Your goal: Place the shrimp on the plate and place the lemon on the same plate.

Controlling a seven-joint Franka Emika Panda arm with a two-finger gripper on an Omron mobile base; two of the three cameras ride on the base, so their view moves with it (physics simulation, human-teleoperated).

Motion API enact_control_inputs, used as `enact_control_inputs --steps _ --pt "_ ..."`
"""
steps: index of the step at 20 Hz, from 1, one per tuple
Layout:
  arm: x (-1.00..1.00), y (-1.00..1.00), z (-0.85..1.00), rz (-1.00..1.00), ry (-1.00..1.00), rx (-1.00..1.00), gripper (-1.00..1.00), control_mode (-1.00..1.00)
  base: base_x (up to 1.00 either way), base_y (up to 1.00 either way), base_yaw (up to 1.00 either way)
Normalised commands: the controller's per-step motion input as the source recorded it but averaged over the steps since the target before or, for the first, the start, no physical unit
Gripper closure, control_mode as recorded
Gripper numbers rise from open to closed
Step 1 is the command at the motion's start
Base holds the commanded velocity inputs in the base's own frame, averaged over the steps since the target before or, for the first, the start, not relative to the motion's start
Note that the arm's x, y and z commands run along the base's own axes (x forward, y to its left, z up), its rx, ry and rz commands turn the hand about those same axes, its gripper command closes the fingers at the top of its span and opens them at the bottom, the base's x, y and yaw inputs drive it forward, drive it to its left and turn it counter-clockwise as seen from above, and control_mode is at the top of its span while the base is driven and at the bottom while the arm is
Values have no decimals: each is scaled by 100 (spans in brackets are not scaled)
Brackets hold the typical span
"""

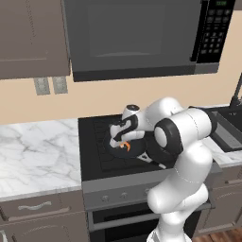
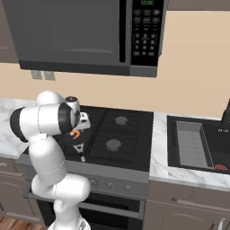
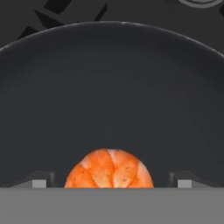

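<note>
End effector wide open, low over the pan, one tip on each side of the shrimp. Nothing held yet. Tips not touching the shrimp, just beside it with a gap on both sides.

Shrimp lying curled on the dark pan floor, near the close edge in the hand view. Seen from the base views as a small orange curl under the hand, inside the pan on the stove, near the left front burner.

Shrimp probably very light, soft and a bit slippery. Likely to squash or pop out if pinched hard. Best to take hold across the fat middle of the curl, tips low, close to the pan floor, with a gentle squeeze. Rounded back could roll away from one tip, so staying centred matters.

Stove set between pale marble table on the left and a sink on the right. Plate and lemon not findable here.
</note>
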Motion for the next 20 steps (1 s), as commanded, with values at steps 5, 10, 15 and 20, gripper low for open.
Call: enact_control_inputs --steps 5,10,15,20 --pt "11 0 -8 0 1 0 -100 -100 0 0 0" --pt "2 0 -9 0 0 0 -100 -100 0 0 0" --pt "0 4 -8 0 0 0 -100 -100 0 0 0" --pt "-6 2 -7 0 0 1 -100 -100 0 0 0"
